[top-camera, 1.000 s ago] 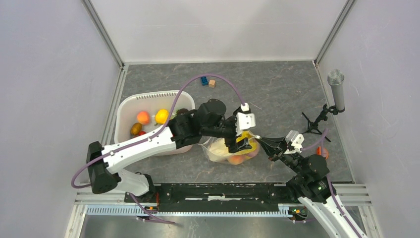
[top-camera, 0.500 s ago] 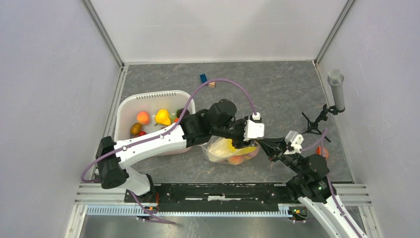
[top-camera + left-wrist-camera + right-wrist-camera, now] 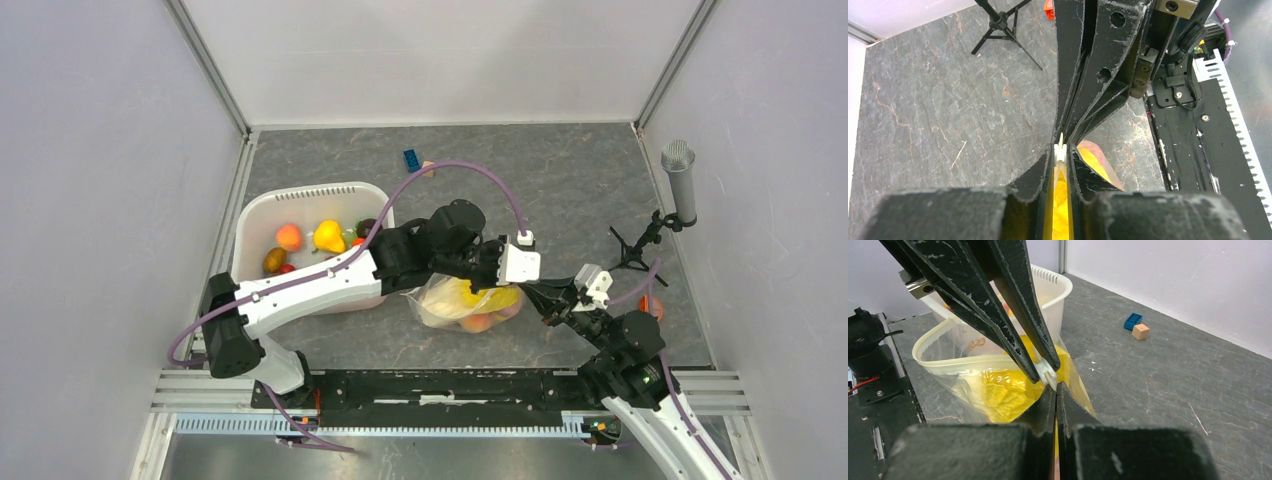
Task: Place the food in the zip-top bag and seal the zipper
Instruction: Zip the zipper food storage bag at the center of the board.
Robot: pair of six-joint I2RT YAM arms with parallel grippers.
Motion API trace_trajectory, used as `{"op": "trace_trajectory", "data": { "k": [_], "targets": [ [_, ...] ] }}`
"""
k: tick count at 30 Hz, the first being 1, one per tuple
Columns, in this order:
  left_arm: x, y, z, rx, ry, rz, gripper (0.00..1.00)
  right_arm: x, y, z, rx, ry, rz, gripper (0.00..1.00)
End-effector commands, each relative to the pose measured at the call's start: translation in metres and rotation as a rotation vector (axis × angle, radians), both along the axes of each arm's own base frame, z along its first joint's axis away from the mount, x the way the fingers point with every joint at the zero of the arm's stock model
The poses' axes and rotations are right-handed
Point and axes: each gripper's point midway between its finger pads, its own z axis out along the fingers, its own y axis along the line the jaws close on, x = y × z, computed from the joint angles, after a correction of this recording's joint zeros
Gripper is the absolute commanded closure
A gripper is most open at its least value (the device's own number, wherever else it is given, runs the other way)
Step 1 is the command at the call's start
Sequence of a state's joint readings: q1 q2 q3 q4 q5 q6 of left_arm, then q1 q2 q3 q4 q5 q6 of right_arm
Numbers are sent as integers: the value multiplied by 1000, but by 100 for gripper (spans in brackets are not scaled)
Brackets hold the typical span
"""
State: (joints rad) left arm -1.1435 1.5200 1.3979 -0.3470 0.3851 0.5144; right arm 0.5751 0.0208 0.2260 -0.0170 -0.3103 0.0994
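Note:
The zip-top bag (image 3: 455, 305) lies to the right of the white basket, with a crinkled yellow piece of food (image 3: 998, 392) and peaches (image 3: 478, 322) inside. Its mouth gapes at the left end (image 3: 930, 347). My left gripper (image 3: 1060, 155) is shut on the zipper's white slider (image 3: 1048, 374) at the bag's right corner. My right gripper (image 3: 1055, 386) is shut on the bag's edge just beside it, tip to tip with the left one (image 3: 503, 287). More food (image 3: 328, 236) lies in the basket.
The white basket (image 3: 262, 205) stands at the left behind my left arm. A blue brick (image 3: 411, 158) and a wooden cube (image 3: 1140, 331) lie at the back. A grey cylinder (image 3: 679, 180) on a black tripod (image 3: 632, 255) stands at the right.
My left arm has moved slightly to the right, and its jaws have closed from wide open onto the slider. The right arm has stayed still.

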Motion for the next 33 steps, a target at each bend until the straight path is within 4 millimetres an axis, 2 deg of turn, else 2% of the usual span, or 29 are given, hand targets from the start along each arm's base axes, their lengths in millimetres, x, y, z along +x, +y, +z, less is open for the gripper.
{"op": "trace_trajectory", "data": {
  "k": [1,12,16,20,26,27,28,29,30,31,32,33],
  "targets": [
    [4,6,17,-8,-54,23,85,-1,-9,30,43,-74,-39,100],
    [7,16,6,40,-44,59,92,-1,-15,36,68,-91,-71,100],
    [9,27,12,41,-50,108,97,2,-19,38,77,-90,-97,100],
    [7,40,23,9,-55,137,98,11,-28,28,76,-40,-171,100],
    [1,54,22,-5,-40,154,97,22,-46,27,126,-13,-285,100],
    [3,54,23,-16,-35,171,89,21,-47,27,129,-15,-286,100],
    [4,53,24,-38,-30,187,75,20,-46,28,131,-20,-281,100],
    [4,51,29,-70,-23,192,67,19,-44,27,127,-20,-269,100],
    [3,50,32,-97,-15,188,66,19,-42,26,122,-19,-256,100],
    [1,49,39,-140,-3,189,59,18,-39,24,113,-17,-239,100],
    [0,48,46,-181,15,202,40,17,-36,23,103,-12,-223,100],
    [-1,48,54,-227,28,212,31,16,-33,21,97,-8,-205,100]
  ]
}}
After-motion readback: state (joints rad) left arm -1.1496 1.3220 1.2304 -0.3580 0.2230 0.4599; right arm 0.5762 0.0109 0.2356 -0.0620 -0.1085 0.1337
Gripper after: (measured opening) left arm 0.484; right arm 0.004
